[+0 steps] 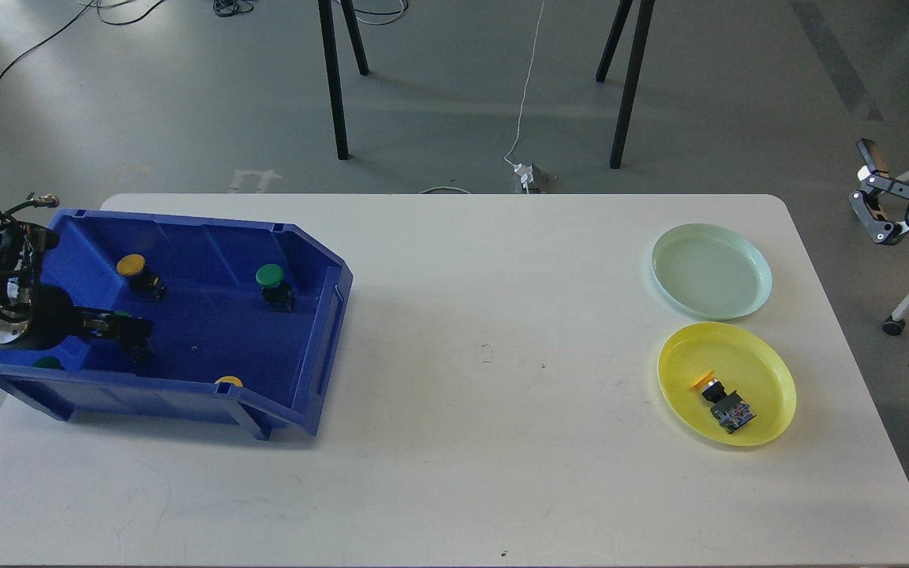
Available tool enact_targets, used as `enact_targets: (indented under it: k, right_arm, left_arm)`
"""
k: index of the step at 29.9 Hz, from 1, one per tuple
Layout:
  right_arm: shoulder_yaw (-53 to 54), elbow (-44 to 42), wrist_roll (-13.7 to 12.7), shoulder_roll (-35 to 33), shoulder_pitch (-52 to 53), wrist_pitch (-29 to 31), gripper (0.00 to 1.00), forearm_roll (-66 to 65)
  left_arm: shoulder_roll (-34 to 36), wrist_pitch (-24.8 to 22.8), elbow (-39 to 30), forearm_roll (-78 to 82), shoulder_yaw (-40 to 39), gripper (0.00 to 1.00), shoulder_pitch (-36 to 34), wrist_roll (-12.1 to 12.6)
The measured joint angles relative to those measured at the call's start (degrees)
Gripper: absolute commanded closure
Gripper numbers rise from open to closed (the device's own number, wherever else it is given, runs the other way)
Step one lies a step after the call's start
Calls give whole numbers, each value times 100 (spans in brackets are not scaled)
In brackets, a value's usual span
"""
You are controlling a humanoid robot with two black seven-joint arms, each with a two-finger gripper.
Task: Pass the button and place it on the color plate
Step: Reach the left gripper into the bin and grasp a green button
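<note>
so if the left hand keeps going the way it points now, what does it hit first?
Probably the green button right at the left hand's tips, low in the blue bin. Beyond that, bare bin floor. Contact is unclear; depth is hard to judge here.

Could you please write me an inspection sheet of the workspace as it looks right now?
Surface: white table, a few small specks.
Job's things: blue bin at left holding three green buttons and two yellow ones; green plate bare; yellow plate with one yellow button lying in it.
Clutter: nothing seen.
Grippers: left claw down inside the bin, too dark to tell whether it is open; right claw open, raised off the table's right edge.
Cables: white cable on the floor to a plug; dark cables top left.
Surroundings: grey floor, black stand legs.
</note>
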Motion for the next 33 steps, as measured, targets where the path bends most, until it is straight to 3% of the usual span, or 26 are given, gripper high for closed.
enact_targets:
  k: [8, 14, 17, 20, 21, 33]
  right_arm:
    - [-1, -2, 0, 0, -59, 0, 4, 0]
    - [-1, -3, 0, 0, -107, 0, 4, 0]
    - [-1, -3, 0, 0, -111, 0, 4, 0]
    - [-1, -2, 0, 0, -112, 0, 4, 0]
    - [-1, -2, 0, 0, -114, 0, 4, 0]
    - [-1, -2, 0, 0, -186, 0, 4, 0]
  left_arm:
    - [-111, -1, 25, -26, -6, 24, 3, 0]
    - [-131, -21, 30, -26, -6, 39, 18, 0]
    - [-132, -18, 30, -27, -6, 54, 27, 0]
    - [-132, -10, 30, -27, -6, 83, 28, 0]
    - [-132, -7, 30, -18, -6, 89, 28, 0]
    - [-112, -30, -62, -24, -44, 92, -18, -1]
